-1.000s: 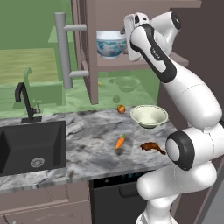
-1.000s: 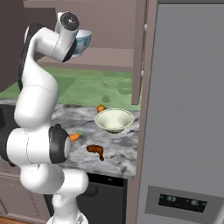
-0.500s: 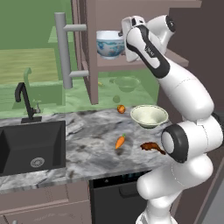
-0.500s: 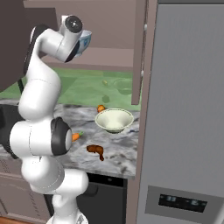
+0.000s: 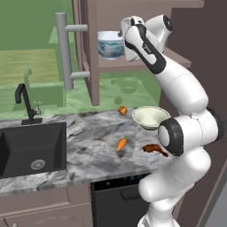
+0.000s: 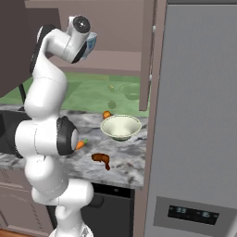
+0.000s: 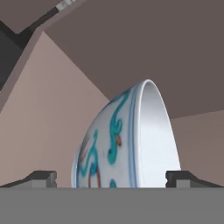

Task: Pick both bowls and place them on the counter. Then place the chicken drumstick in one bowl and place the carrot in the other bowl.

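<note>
Hand view looks along the end effector (image 7: 112, 177) at the blue-patterned bowl (image 7: 129, 140), which appears tipped on its side only because the camera is rolled; its rim and upper wall lie between the two dark fingertips (image 7: 41, 177), and these stand wide apart on either side, open and gripping nothing. In the left base view that bowl (image 5: 110, 44) sits on the cabinet shelf (image 5: 146, 62) above the table (image 5: 88, 146), with the end effector (image 5: 126, 37) just beside it at the same height. The step in hand looks like the approach to fetch the second bowl: the cream and green bowl (image 5: 150, 117) already rests on the table, while the carrot (image 5: 122, 143) and the chicken drumstick (image 5: 154, 149) lie loose on the stone, apart from each other and outside any bowl. The next move calls for easing in until one finger is inside the rim and one outside, closing firmly, then lifting clear of the shelf edge before swinging down. No brand, label or readable writing can be made out
</note>
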{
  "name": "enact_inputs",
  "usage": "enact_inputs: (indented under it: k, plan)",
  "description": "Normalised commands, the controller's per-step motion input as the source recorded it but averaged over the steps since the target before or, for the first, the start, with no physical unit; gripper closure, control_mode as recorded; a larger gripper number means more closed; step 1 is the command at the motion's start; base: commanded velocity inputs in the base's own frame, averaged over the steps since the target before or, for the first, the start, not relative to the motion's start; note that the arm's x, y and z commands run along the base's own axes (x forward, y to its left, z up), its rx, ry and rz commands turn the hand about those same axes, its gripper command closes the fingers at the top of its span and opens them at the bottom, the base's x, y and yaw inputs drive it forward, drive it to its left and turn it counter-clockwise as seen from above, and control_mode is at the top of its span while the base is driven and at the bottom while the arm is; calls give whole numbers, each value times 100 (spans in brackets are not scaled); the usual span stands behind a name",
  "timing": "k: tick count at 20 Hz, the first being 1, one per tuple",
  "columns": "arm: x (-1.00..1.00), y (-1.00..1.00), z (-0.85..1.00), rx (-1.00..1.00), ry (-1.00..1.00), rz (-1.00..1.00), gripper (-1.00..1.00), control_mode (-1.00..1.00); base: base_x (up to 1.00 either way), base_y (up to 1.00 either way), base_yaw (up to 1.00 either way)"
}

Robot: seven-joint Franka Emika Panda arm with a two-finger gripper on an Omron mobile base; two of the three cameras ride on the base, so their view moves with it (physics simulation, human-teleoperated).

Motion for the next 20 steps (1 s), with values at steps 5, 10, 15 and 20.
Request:
enact_inputs:
  k: [5,10,15,20]
  plan:
    - [24,0,0,0,4,0,-100,-100,0,0,0]
    - [16,0,-1,0,3,0,-100,-100,0,0,0]
    - [0,3,-12,0,0,0,100,-100,0,0,0]
    - [0,3,-14,0,0,0,100,-100,0,0,0]
